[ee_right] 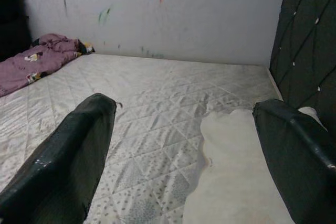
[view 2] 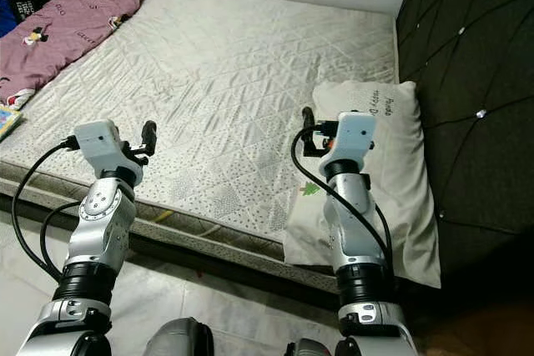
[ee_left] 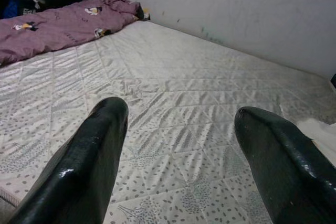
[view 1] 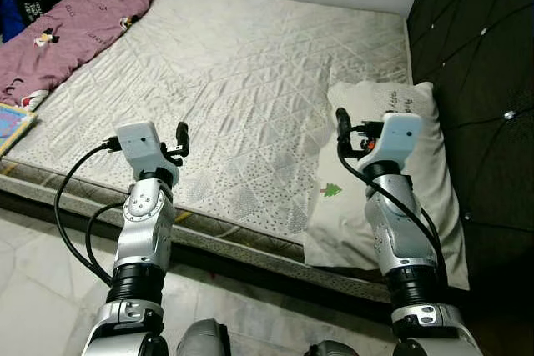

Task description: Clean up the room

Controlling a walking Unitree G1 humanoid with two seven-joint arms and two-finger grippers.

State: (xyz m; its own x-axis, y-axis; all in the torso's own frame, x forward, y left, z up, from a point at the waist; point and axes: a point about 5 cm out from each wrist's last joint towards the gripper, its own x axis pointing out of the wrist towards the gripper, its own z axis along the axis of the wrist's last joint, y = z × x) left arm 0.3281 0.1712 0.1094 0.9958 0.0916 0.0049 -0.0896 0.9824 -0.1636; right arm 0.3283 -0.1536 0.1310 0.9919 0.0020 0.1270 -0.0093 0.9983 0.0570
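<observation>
Dark tufted headboard (view 1: 476, 56) stands at 3 o'clock. White wall (ee_right: 157, 9) at 12 o'clock bears paint marks. Pale tiled floor (view 1: 42, 289) lies at 7 o'clock.

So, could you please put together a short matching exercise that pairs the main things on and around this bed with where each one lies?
Things:
1. pillow
2. purple blanket
3. left pincer
4. headboard

Places:
A. bunched along the mattress's far left edge
B. dark padded panel on the robot's right
C. on the mattress's right side, beside the headboard
D. open, raised over the mattress's near edge

Pairs: 1-C, 2-A, 3-D, 4-B
</observation>
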